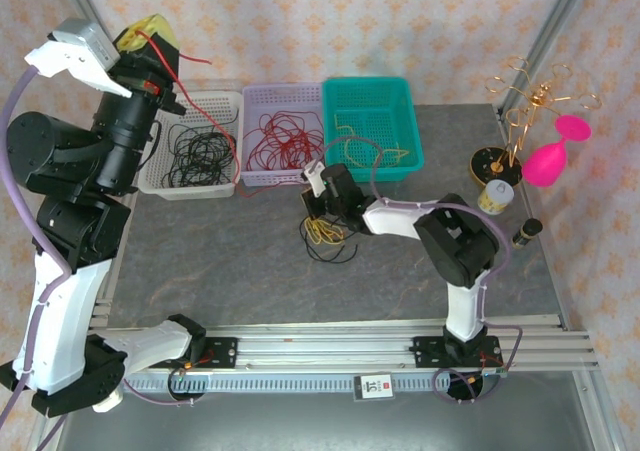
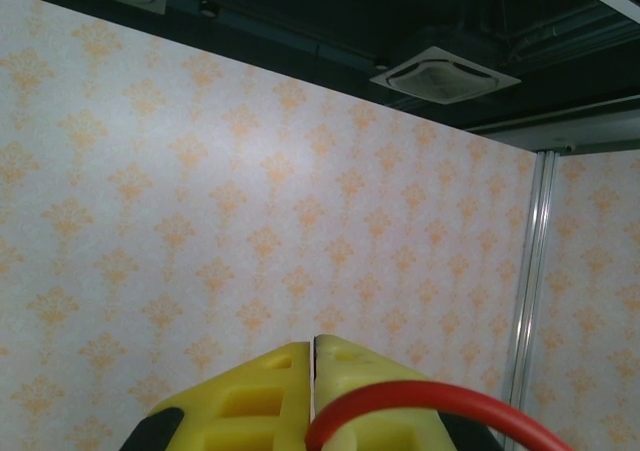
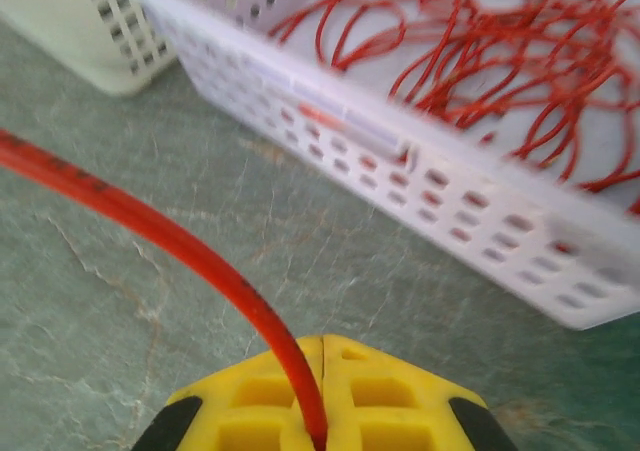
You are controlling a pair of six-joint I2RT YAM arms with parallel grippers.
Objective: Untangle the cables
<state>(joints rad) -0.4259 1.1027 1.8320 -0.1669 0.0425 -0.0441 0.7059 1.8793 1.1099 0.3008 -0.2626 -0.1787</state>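
- The red cable is pinched between the closed jaws of the right gripper and runs up and left from them.
- The left gripper, jaws also closed, nips a red cable that arcs off to their right. Whether it is the same one I cannot tell.
- A small tangle of yellow and black cables lies on the table, just behind the right jaws.
- Ahead of those jaws the lilac basket holds red cables; the white basket holds black and the teal basket yellow.
- The task looks mostly done: the red cable must still be freed and the tangle parted.
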